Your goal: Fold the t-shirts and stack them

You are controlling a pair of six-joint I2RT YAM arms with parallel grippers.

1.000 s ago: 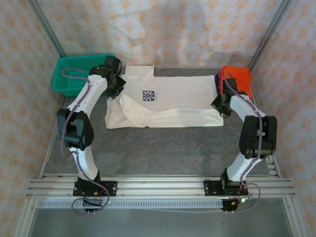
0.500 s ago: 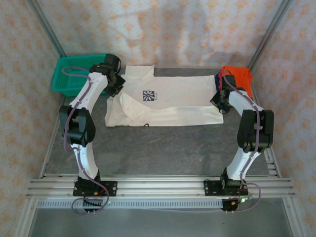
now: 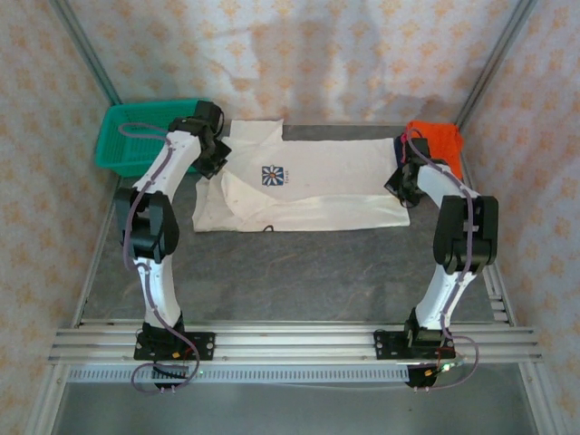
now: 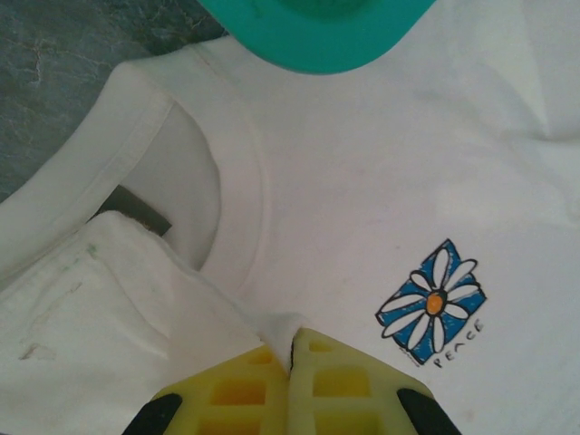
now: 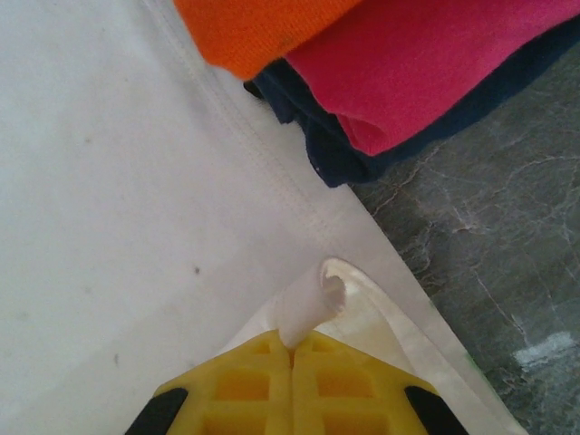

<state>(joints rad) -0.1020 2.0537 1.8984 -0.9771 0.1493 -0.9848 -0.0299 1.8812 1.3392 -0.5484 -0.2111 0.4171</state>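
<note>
A white t-shirt [image 3: 308, 186] is spread flat and lengthwise, collar to the left, with its near edge doubled over. On the chest a blue square logo [image 4: 433, 304] is printed, with a white daisy and the word PEACE. At its right end three folded shirts are stacked: an orange shirt [image 3: 435, 140] on top, a pink shirt [image 5: 426, 63] beneath, and a dark shirt [image 5: 317, 136] lowest.

Overhead camera: fixed above and behind the arm bases, looking down and forward across the whole table [image 3: 299, 272]. Left wrist camera: looks down past the left gripper [image 4: 292, 343], very close on the white t-shirt [image 4: 362, 163] at its collar and daisy logo [image 4: 433, 304]. Right wrist camera: equally close, past the right gripper [image 5: 292, 349], on a shirt edge beside the folded stack [image 5: 408, 72]. All three views share the white t-shirt.
</note>
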